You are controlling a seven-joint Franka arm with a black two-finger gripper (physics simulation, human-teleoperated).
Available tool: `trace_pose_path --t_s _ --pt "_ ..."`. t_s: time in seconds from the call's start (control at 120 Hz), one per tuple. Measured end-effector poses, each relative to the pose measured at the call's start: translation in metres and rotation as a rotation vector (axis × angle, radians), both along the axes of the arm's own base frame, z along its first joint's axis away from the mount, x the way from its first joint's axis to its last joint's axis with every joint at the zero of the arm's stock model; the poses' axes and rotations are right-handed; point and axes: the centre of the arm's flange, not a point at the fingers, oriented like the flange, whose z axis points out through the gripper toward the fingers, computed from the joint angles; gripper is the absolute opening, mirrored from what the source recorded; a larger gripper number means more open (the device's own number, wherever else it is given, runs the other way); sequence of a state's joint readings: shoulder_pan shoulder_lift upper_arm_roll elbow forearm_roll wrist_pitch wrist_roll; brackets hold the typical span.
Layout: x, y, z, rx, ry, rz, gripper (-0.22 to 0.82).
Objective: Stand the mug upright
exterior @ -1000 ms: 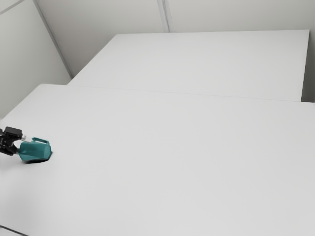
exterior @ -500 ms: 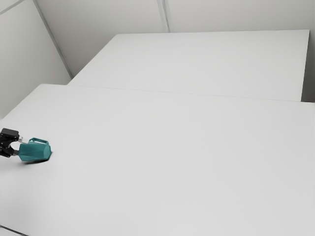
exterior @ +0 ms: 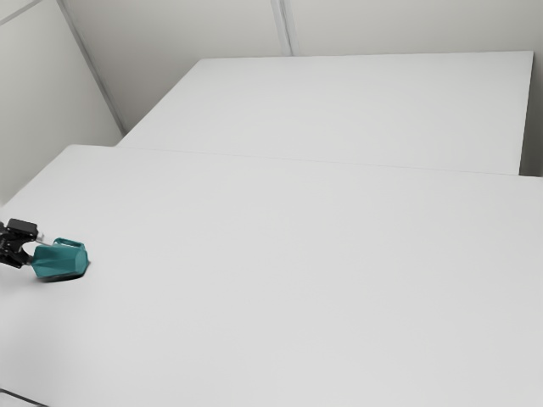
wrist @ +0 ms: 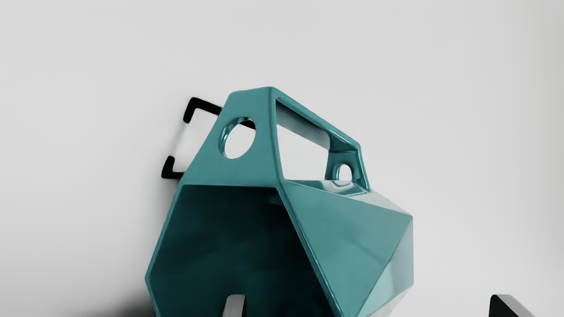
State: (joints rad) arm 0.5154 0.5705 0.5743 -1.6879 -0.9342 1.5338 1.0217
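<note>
Lying on its side nr spread jaws, mug (wrist: 343, 237) opens twd them.

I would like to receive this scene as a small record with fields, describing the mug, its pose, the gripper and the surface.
object: teal faceted mug
pose: lying on its side, not upright
mouth: facing the gripper
handle: angular, with openings through it, on the mug's upper side
gripper: open, one fingertip in front of the mouth, the other beyond the mug's outer wall
contact: cannot tell whether a finger touches the mug
surface: white tabletop
task status: mug not yet set upright
</note>
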Motion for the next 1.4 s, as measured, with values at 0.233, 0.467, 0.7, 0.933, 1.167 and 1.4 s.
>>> trace_pose_path --t_s 0.233,0.467,0.7,0.933,1.167,1.4 --pt "0.005 0.000 -0.003 0.000 -0.001 -0.005 0.60" --pt "0.010 -0.004 -0.005 -0.011 -0.009 -0.011 0.54" --pt "0.004 0.001 -0.003 -0.027 -0.033 0.005 0.51" --pt "0.002 0.001 -0.006 -0.045 -0.050 0.003 0.44" --pt "0.002 0.001 -0.007 -0.045 -0.058 -0.002 0.23" --pt "0.012 -0.005 -0.008 -0.047 -0.073 -0.021 0.05"
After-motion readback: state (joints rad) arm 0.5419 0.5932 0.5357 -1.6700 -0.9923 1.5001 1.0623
